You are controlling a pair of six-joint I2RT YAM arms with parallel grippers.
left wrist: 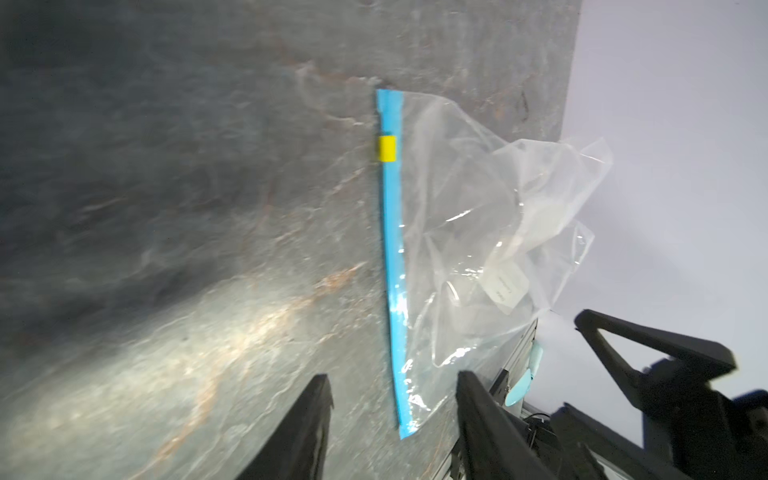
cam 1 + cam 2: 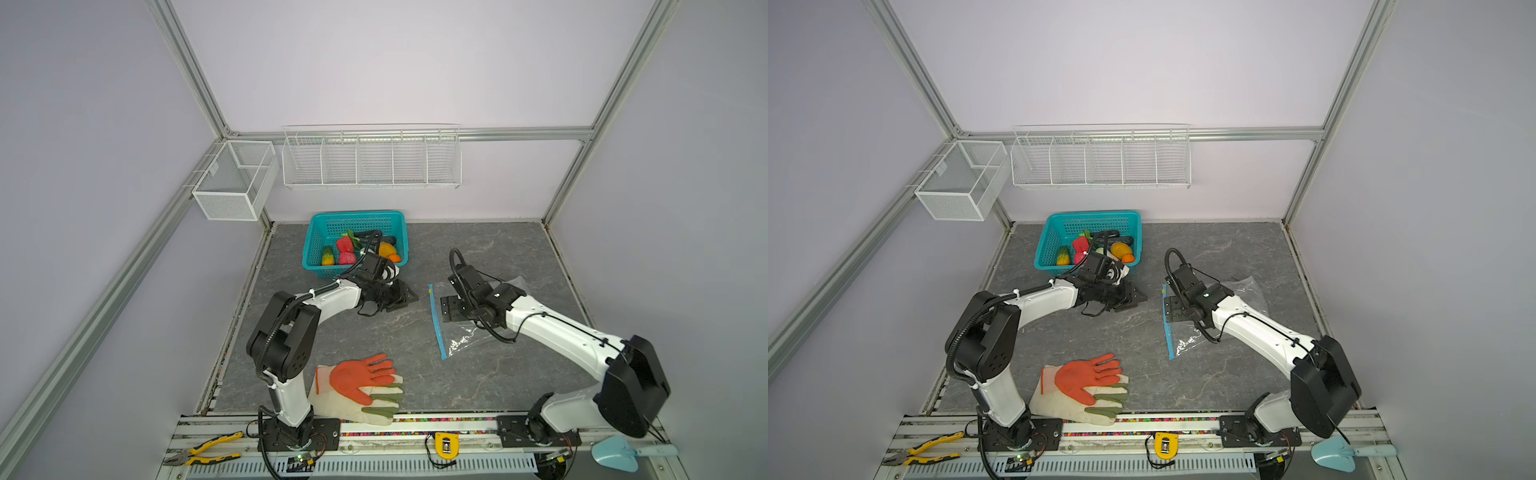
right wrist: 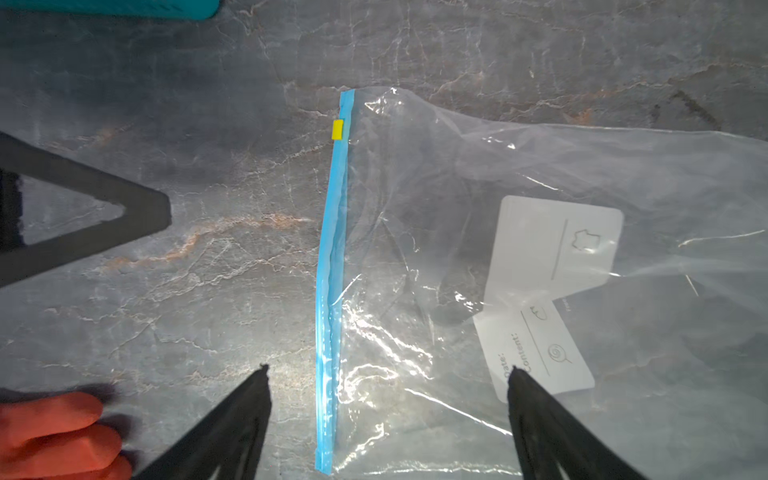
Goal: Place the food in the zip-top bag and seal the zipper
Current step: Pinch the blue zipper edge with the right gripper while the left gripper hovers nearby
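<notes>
The food (image 2: 347, 251) (image 2: 1079, 249), red, orange, yellow and green toy pieces, lies in a teal basket (image 2: 357, 218) (image 2: 1092, 216) at the back. The zip-top bag (image 2: 469, 338) (image 2: 1196, 338) (image 1: 478, 228) (image 3: 457, 208) lies flat and crinkled on the grey floor to the right, with no food in it. Its blue zipper (image 2: 436, 324) (image 1: 392, 270) (image 3: 332, 270) faces left, with a yellow slider (image 1: 386, 148) (image 3: 337, 129) near the far end. My right gripper (image 2: 451, 309) (image 2: 1171, 309) (image 3: 388, 369) hangs open over the zipper. My left gripper (image 2: 401, 293) (image 2: 1129, 297) (image 1: 392, 376) is open and empty between basket and bag.
Orange-and-white gloves (image 2: 361, 386) (image 2: 1088, 386) lie at the front centre. Pliers (image 2: 208, 453), a yellow tape measure (image 2: 446, 444) and a pale blue trowel (image 2: 623, 453) rest on the front rail. White wire racks (image 2: 370, 158) hang on the back wall.
</notes>
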